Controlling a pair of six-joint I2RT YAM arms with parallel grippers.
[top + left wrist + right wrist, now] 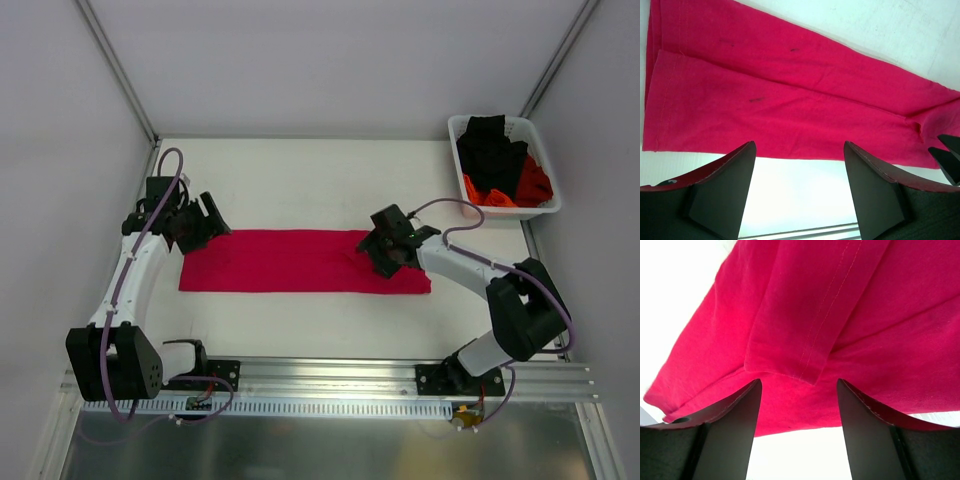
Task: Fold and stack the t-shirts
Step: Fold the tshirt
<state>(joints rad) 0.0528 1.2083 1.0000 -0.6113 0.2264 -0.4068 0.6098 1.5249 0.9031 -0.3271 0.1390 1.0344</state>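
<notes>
The crimson-pink t-shirt (pixel 300 262) lies on the white table folded into a long flat strip. It also shows in the left wrist view (pixel 780 100) and the right wrist view (pixel 850 325), where a folded sleeve flap lies on top. My left gripper (pixel 197 222) is open and empty at the strip's far left end. My right gripper (pixel 388 250) is open and empty over the strip's right part. A black t-shirt (pixel 490 150) and an orange-red t-shirt (pixel 500 192) lie in the basket.
A white plastic basket (pixel 545 150) stands at the table's back right corner. A metal rail (pixel 330 378) runs along the near edge. Walls close in on the left, back and right.
</notes>
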